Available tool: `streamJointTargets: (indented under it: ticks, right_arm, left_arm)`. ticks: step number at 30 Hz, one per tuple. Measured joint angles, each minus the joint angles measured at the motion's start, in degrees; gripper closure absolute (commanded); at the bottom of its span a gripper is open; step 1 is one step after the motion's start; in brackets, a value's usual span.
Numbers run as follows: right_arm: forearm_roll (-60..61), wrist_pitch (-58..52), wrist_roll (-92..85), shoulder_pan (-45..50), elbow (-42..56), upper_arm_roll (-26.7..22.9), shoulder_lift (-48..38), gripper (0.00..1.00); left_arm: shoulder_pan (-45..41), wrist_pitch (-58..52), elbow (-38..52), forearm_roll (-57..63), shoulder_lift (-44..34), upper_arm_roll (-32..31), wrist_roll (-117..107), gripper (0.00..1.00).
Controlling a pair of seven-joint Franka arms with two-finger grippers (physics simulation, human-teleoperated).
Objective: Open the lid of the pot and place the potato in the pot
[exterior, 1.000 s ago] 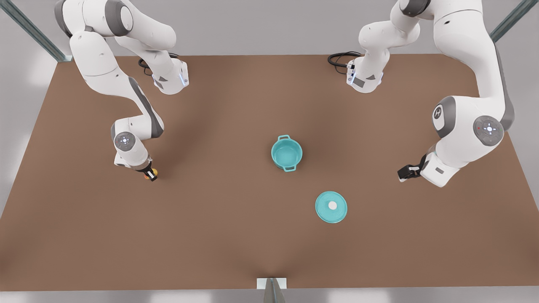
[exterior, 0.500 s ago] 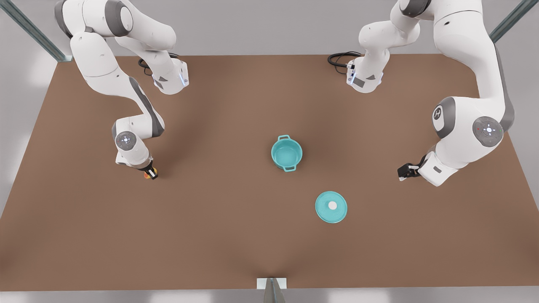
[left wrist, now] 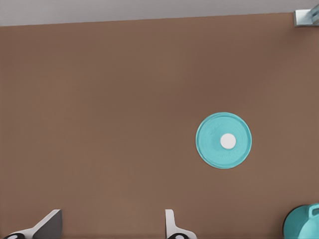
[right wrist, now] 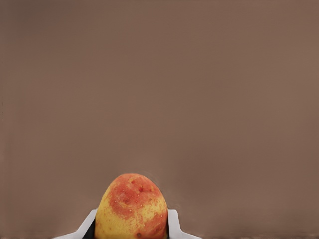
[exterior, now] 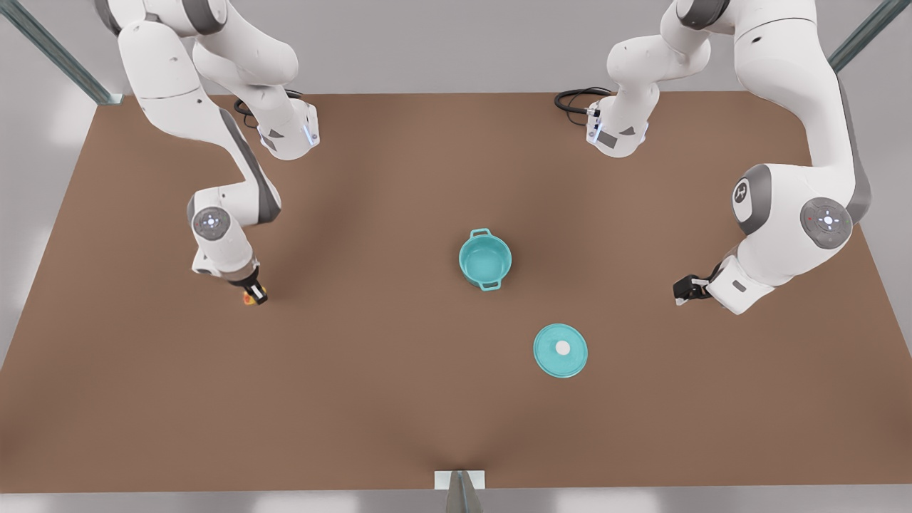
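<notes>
The teal pot stands uncovered in the middle of the table, its edge also showing in the left wrist view. The pot lid lies flat on the table in front of the pot, white knob up. At the front view's left, my right gripper is shut on the yellow-orange potato, low over the table. My left gripper hangs open at the front view's right, well apart from lid and pot.
A brown table carries everything. Both arm bases stand at its far edge, with black cables beside them. A small white bracket sits at the near edge.
The right arm's wrist has shifted slightly up and toward the front view's left, the potato staying in its fingers. The left arm has barely moved.
</notes>
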Motion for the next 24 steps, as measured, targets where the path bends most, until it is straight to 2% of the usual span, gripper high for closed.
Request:
streamJointTargets:
  ticks: [8, 15, 19, 24]
  right_arm:
    - [9.02, -6.27, 3.28, -0.12, 1.1, 14.05, -4.4, 0.5]
    - [13.12, -12.51, 9.9, 1.13, 7.79, 28.08, -4.78, 0.5]
    - [13.54, -14.88, 15.12, 7.35, 12.15, 29.34, -3.1, 0.5]
    - [12.19, -17.14, 22.07, 13.89, 23.1, 29.43, 4.89, 0.5]
  left_arm:
    - [0.0, -0.06, -0.28, -0.04, 0.26, -0.06, 0.68, 0.0]
    - [0.02, -0.07, -0.39, -0.03, 0.27, -0.06, 1.07, 0.0]
    - [-0.04, -0.08, -0.22, -0.02, 0.34, -0.07, 1.23, 0.0]
    - [-0.16, -0.08, -0.38, -0.02, 0.28, -0.07, 1.37, 0.0]
